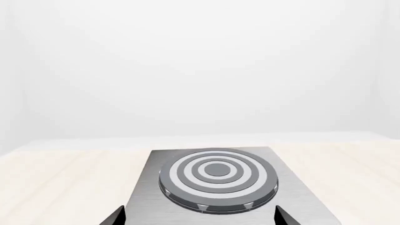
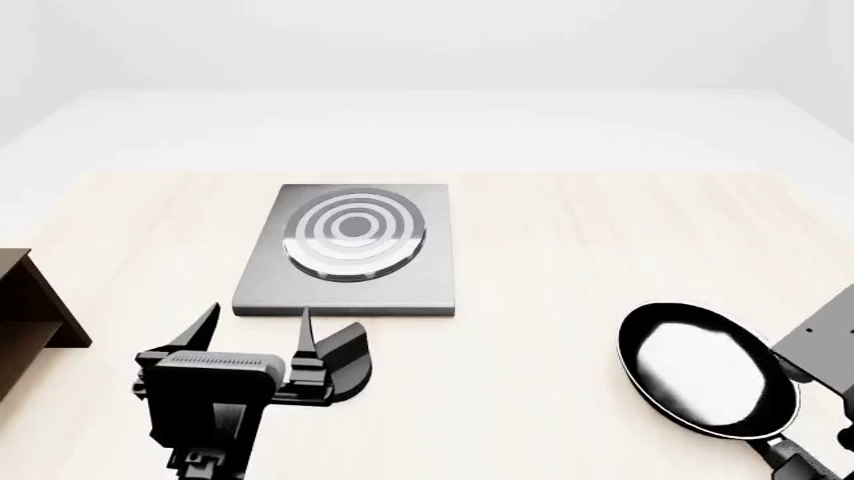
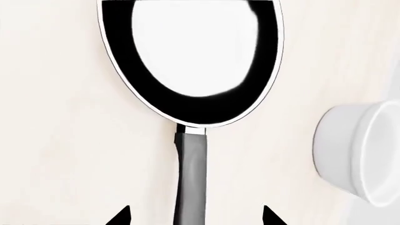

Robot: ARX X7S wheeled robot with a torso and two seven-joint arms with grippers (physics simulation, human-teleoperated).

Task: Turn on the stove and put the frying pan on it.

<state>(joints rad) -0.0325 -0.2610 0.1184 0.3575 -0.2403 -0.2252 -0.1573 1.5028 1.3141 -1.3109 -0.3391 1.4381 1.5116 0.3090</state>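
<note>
The left gripper (image 2: 254, 335) hovered spread before the stove (image 2: 350, 252). The right gripper (image 3: 195, 216), fingers apart, straddled the frying pan (image 3: 190, 63) handle; closing squarely there seemed wise.

Left gripper (image 2: 254, 325) is held low and forward, jaws spread. Right gripper (image 3: 196, 216) is seen with fingertips parted.

We see a brushed grey metal stove (image 2: 350, 258) on a pale matt wood-grain table (image 2: 561, 250); the black frying pan (image 2: 707, 370) has a glossy, pale-reflecting inside; a smooth white bowl (image 3: 362, 152).
</note>
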